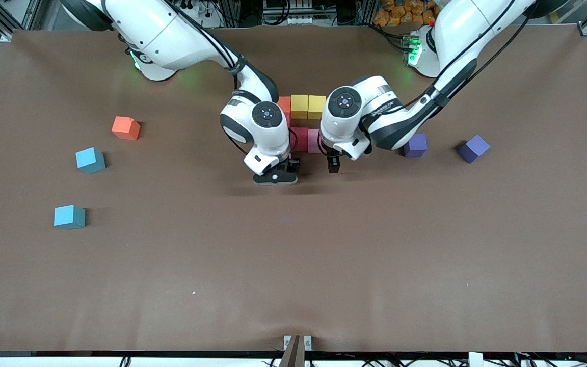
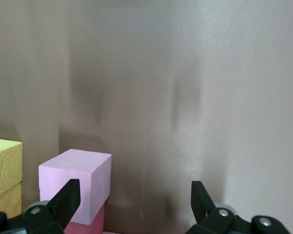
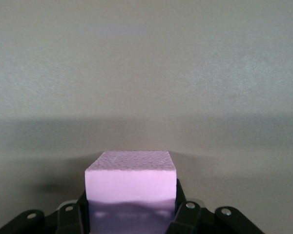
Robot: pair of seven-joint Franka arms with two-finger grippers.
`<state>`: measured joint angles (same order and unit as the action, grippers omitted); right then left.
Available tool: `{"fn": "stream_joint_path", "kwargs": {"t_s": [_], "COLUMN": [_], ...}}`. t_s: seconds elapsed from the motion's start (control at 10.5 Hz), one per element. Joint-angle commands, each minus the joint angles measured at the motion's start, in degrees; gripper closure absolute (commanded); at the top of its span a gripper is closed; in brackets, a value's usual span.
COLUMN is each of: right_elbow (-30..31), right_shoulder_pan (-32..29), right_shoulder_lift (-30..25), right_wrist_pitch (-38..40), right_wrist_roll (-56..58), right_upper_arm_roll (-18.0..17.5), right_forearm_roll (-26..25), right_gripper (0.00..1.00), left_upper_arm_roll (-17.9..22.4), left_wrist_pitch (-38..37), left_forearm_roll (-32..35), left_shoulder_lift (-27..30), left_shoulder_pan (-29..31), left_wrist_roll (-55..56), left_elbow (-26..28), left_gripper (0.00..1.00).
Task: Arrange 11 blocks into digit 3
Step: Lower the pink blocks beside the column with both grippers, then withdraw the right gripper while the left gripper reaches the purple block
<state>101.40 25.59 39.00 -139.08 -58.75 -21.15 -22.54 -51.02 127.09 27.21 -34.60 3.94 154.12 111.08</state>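
A partial figure lies mid-table: an orange block (image 1: 284,104) and two yellow blocks (image 1: 299,106) (image 1: 316,106) in a row. Nearer the camera are a red block (image 1: 299,138) and a pink block (image 1: 314,140). My right gripper (image 1: 275,176) is shut on another pink block (image 3: 131,178), low over the bare table just beside that red block. My left gripper (image 1: 333,164) is open and empty (image 2: 134,191), raised beside the figure's pink block (image 2: 75,178). An orange block (image 1: 126,128) lies toward the right arm's end. Two purple blocks (image 1: 415,145) (image 1: 474,148) lie toward the left arm's end. No green block shows.
Two light-blue cubes (image 1: 90,160) (image 1: 69,216) lie toward the right arm's end, nearer the camera than the orange block. Brown table (image 1: 293,265) stretches wide toward the camera. The two arms' hands hang close together over the figure.
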Motion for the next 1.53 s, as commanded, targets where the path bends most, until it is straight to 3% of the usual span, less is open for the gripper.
{"fn": "stream_joint_path", "kwargs": {"t_s": [0.0,0.38,0.67,0.86,1.05,1.24,1.43], "right_elbow": [1.52,1.70,2.74,5.90,7.49,6.63,2.51], "right_shoulder_pan": [-0.28,-0.54,-1.86,-7.28,-13.17,-21.07,-29.16], "right_shoulder_lift": [-1.21,-5.59,-14.18,-21.66,-28.59,-34.23,-37.93], "right_wrist_pitch": [-0.22,0.30,6.70,7.07,8.47,15.54,27.92], "right_wrist_roll": [-4.16,-4.45,-2.34,0.80,14.46,33.69,44.20], "right_upper_arm_roll": [0.15,0.06,0.15,-0.12,-0.12,0.15,0.15], "right_forearm_roll": [-1.10,3.02,4.87,4.96,11.42,24.06,25.45], "right_gripper": [0.00,0.00,0.00,0.00,0.00,0.00,0.00], "left_upper_arm_roll": [-1.62,-4.78,-7.85,-10.40,-10.68,-10.59,-10.50], "left_wrist_pitch": [-2.54,-3.86,-6.68,-7.03,-10.53,-12.47,-16.67], "left_forearm_roll": [1.44,1.44,1.44,1.44,1.62,1.62,1.71], "left_shoulder_lift": [2.33,3.40,5.07,5.16,5.16,5.33,5.33], "left_shoulder_pan": [2.90,9.05,15.71,20.21,20.75,20.75,21.89], "left_wrist_roll": [-3.71,-14.08,-23.84,-31.91,-40.61,-49.57,-61.50], "left_elbow": [0.11,0.11,0.11,0.19,0.46,0.54,0.90], "left_gripper": [0.00,0.00,0.00,0.00,0.00,0.00,0.00]}}
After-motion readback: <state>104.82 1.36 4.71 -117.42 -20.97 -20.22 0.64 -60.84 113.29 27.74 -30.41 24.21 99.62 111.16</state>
